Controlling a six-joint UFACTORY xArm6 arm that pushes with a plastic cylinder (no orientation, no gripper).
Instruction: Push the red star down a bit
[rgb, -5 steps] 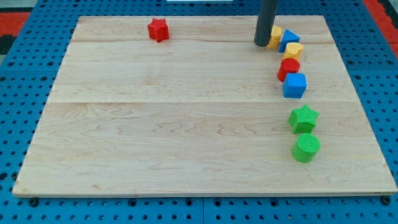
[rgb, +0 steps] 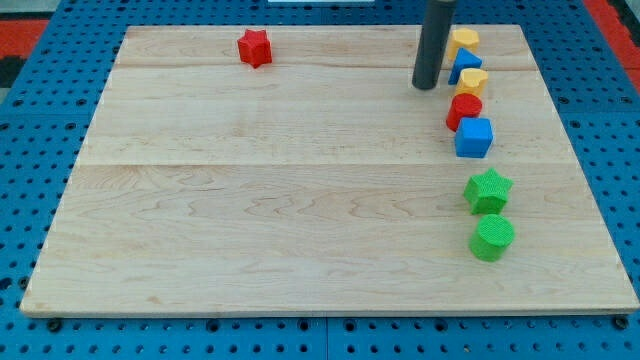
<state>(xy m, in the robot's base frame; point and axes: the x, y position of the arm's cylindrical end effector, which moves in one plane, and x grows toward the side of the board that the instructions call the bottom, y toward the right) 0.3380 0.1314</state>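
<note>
The red star (rgb: 255, 47) lies near the top edge of the wooden board (rgb: 280, 200), left of centre. My tip (rgb: 427, 86) rests on the board far to the star's right, just left of a column of blocks. It touches no block that I can see.
At the view's right a column runs downward: a yellow block (rgb: 463, 40), a blue triangle (rgb: 466, 65), a yellow block (rgb: 472, 81), a red cylinder (rgb: 463, 110), a blue cube (rgb: 474, 137), a green star (rgb: 488, 190) and a green cylinder (rgb: 492, 237).
My tip has moved a little down and to the right, uncovering the top yellow block. That block has moved a little up and to the right; the other blocks have not moved.
</note>
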